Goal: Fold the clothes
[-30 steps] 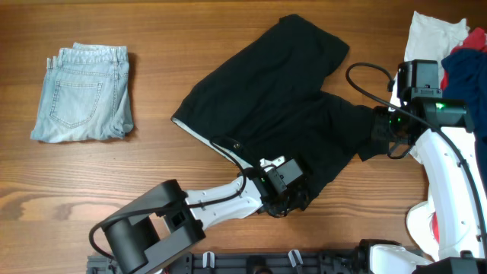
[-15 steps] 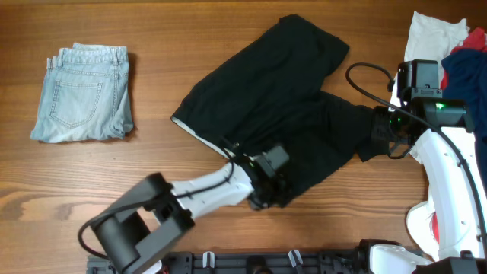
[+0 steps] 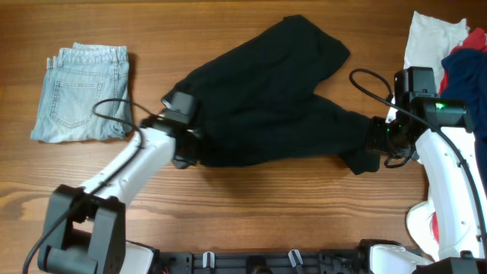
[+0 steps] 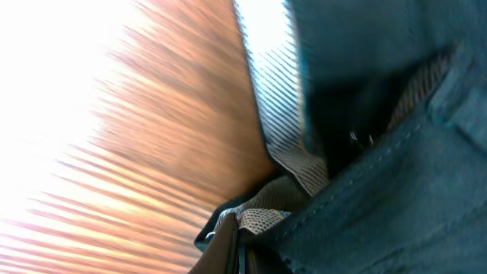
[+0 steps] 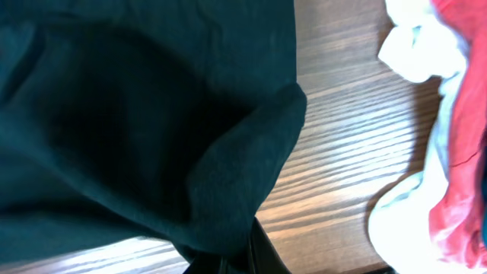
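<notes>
Black trousers (image 3: 266,99) pinched in left tool (image 3: 186,151), right tool (image 3: 373,142), fingertips buried in cloth

The trousers (image 3: 266,99) were plain black, and their inner waistband (image 4: 278,129) was pale with fine grey stripes. Left of the trousers, the denim shorts (image 3: 84,93) were faded light blue. Right of the trousers were a white piece (image 3: 430,34), a red piece (image 3: 475,39) and a navy piece (image 3: 463,74). The table (image 3: 228,221) was brown with wood grain.
</notes>
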Tool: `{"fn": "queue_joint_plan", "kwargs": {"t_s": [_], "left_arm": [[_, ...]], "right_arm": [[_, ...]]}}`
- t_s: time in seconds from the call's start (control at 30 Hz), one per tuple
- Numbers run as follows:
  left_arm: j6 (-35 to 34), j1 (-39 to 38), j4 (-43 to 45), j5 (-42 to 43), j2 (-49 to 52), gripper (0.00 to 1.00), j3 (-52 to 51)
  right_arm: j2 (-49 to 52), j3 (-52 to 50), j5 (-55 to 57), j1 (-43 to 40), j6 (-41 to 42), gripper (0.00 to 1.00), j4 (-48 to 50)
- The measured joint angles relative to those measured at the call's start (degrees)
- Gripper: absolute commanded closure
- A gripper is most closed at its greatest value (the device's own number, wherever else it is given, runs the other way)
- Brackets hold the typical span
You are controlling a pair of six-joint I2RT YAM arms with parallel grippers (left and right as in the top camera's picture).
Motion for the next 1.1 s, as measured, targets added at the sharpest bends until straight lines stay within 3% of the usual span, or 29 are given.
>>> {"fn": "queue_joint_plan", "kwargs": {"t_s": [0.07, 0.1, 0.17, 0.23, 0.43, 0.67, 0.87, 1.1], "left_arm": [[1.3, 3.4, -0.7, 1.7, 0.0, 0.96, 0.0], [1.8, 4.7, -1.2, 3.0, 0.0, 0.79, 0.0], [2.6, 5.7, -3.0, 5.3, 0.0, 0.19, 0.0], [3.2, 5.6, -5.9, 7.3, 0.0, 0.07, -0.1], [3.5, 3.3, -13.7, 14.5, 0.0, 0.04, -0.2], [0.5, -3.7, -12.9, 21.9, 0.0, 0.04, -0.6], [-11.0, -12.8, -5.0, 22.4, -0.2, 0.05, -6.8], [-25.1, -17.5, 3.1, 16.1, -1.5, 0.08, -11.8]], "right_arm": [[0.0, -0.1, -1.0, 0.0, 0.4, 0.96, -0.4], [0.0, -0.1, -1.5, 0.0, 0.6, 0.96, -0.7], [0.0, -0.2, -1.8, 0.0, 0.8, 0.95, -1.0], [0.0, -0.2, -1.8, 0.0, 0.8, 0.95, -1.4], [0.0, -0.3, -1.7, 0.0, 0.8, 0.95, -1.7], [0.0, -0.3, -1.7, 0.0, 0.7, 0.95, -1.7], [0.0, -0.3, -1.7, 0.0, 0.0, 0.94, -1.9], [0.0, -0.3, -1.7, 0.0, -0.4, 0.94, -1.8]]}}
